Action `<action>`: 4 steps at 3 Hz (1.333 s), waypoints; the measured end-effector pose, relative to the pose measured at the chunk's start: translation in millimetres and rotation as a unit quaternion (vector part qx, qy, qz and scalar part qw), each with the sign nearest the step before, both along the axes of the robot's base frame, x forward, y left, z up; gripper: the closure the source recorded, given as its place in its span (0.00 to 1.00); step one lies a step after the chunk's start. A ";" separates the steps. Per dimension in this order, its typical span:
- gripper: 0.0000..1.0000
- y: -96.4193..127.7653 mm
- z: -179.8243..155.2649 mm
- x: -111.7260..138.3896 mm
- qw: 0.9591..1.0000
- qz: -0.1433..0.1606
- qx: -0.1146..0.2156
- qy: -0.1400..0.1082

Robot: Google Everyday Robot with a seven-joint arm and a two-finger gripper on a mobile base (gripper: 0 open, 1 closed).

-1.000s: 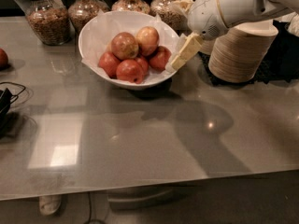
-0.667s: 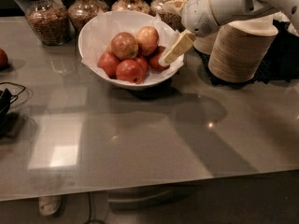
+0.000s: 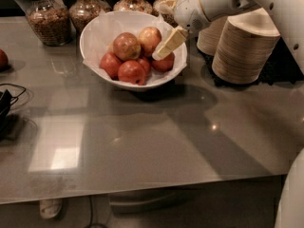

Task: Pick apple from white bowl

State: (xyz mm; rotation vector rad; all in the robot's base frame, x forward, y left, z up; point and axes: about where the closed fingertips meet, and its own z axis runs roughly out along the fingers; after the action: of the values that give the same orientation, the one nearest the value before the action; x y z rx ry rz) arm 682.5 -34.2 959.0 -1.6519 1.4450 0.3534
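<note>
The white bowl [image 3: 95,34] with a crinkled paper liner stands at the back middle of the grey table. It holds several apples. The pale yellow-orange apple [image 3: 148,37] lies at the back right of the pile, beside a browner mottled apple [image 3: 126,45]; smaller red apples [image 3: 132,72] lie in front. My gripper [image 3: 159,32] reaches in from the right over the bowl's right side. It is open. One cream finger [image 3: 169,42] slants down just in front of the pale apple, the other finger [image 3: 166,5] sits behind it above the rim.
Glass jars [image 3: 43,19] of grains stand behind the bowl. Two stacks of beige disposable bowls [image 3: 244,49] stand to the right, close to my arm. A red apple [image 3: 2,60] lies at the left edge. A black cable [image 3: 5,106] lies front left.
My gripper has moved left from the bowl's right rim to over the apples, with the lower finger now beside the pale apple. The apples have not moved.
</note>
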 end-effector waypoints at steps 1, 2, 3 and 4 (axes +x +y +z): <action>0.12 8.8 -3.9 4.8 1.000 0.011 -0.004 0.008; 0.19 12.0 -8.5 5.7 1.000 0.017 -0.007 0.016; 0.21 15.3 -15.5 6.0 0.999 0.026 -0.010 0.025; 0.21 19.2 -24.4 6.9 0.999 0.036 -0.009 0.036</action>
State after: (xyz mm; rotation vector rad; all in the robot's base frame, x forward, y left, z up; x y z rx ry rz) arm 689.4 -15.0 934.6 -1.7255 1.4477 0.4455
